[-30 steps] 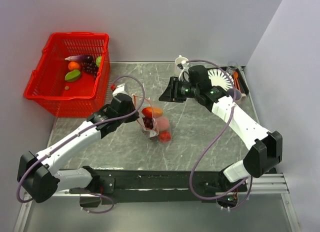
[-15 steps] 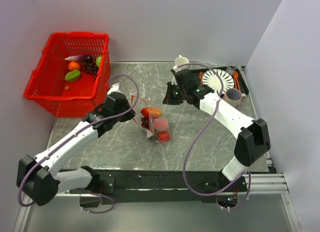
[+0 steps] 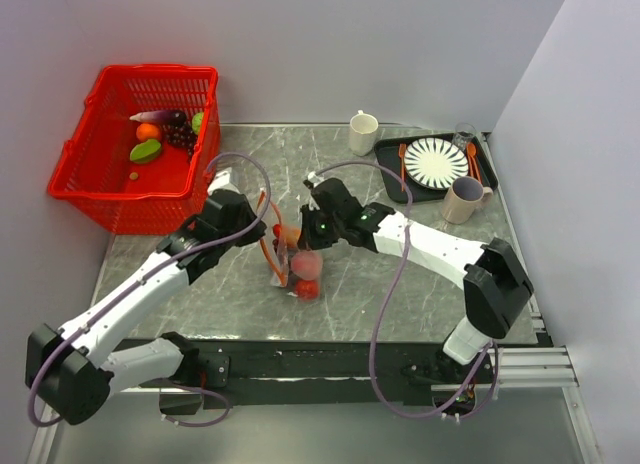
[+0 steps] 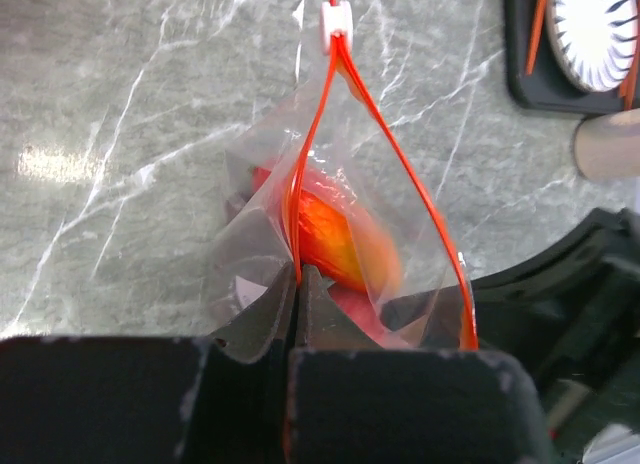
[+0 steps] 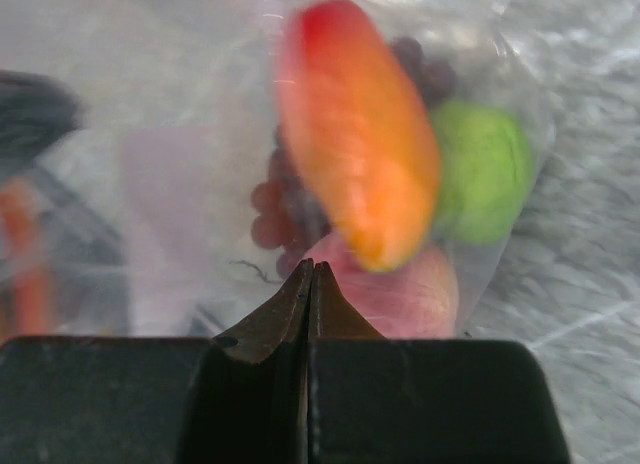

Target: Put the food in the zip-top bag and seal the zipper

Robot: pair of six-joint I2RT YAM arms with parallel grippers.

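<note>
The clear zip-top bag (image 3: pixel 291 271) stands mid-table with food (image 3: pixel 306 265) inside. In the left wrist view its mouth gapes wide. The red-orange zipper (image 4: pixel 312 134) runs from a white slider (image 4: pixel 337 17) down to my left gripper (image 4: pixel 300 275), which is shut on that strip. Through the film in the right wrist view I see an orange fruit (image 5: pixel 360 134), a green one (image 5: pixel 485 169), dark grapes (image 5: pixel 278 212) and a pink one (image 5: pixel 405 284). My right gripper (image 5: pixel 312 268) is shut, tips against the bag's side wall; from above it (image 3: pixel 303 234) sits just right of the bag's mouth.
A red mesh basket (image 3: pixel 100 189) with more food stands at the back left. At the back right are a black tray (image 3: pixel 391 176) with a striped plate (image 3: pixel 436 162) and orange cutlery, a white cup (image 3: pixel 363 132) and a taupe mug (image 3: pixel 461 199).
My right arm has swung left from near the tray to the bag and its jaws have shut. The left gripper kept its hold; the bag shifted slightly toward me.
</note>
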